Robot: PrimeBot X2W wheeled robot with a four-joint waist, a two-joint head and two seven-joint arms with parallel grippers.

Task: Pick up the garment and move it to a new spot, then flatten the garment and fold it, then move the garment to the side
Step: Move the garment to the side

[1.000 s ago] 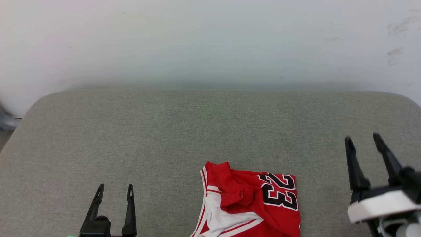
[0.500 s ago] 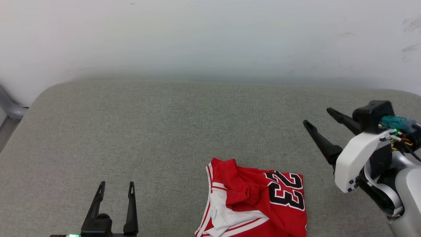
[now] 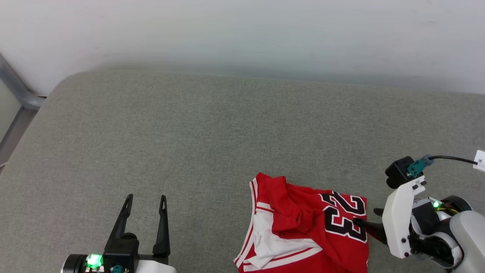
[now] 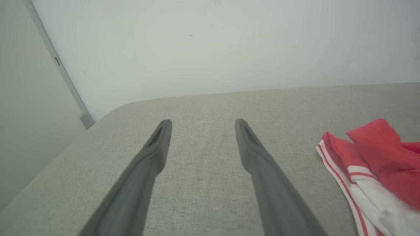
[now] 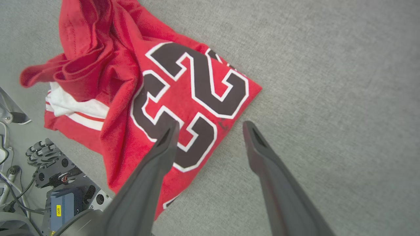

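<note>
The garment [image 3: 303,227] lies crumpled on the grey padded surface [image 3: 212,132] near its front edge; it is red with white panels and a black "23". It also lies at the right edge of the left wrist view [image 4: 370,164]. My right gripper [image 3: 364,214] is open, tilted down over the garment's right edge. In the right wrist view the garment [image 5: 124,82] is below my right gripper [image 5: 210,124], with one fingertip over the number and the other over bare surface. My left gripper [image 3: 146,197] stands open and empty at the lower left, well apart from the garment, as the left wrist view [image 4: 202,122] confirms.
A white wall [image 3: 242,34] rises behind the surface. A grey metal frame [image 3: 15,91] runs along the left. The robot's base and cables [image 5: 59,196] lie past the surface's front edge beside the garment. Bare surface stretches behind and left of the garment.
The head camera has tilted down. My right arm swung in from the far right, turned its fingers toward the left and came down over the garment's right edge. The left gripper has held still.
</note>
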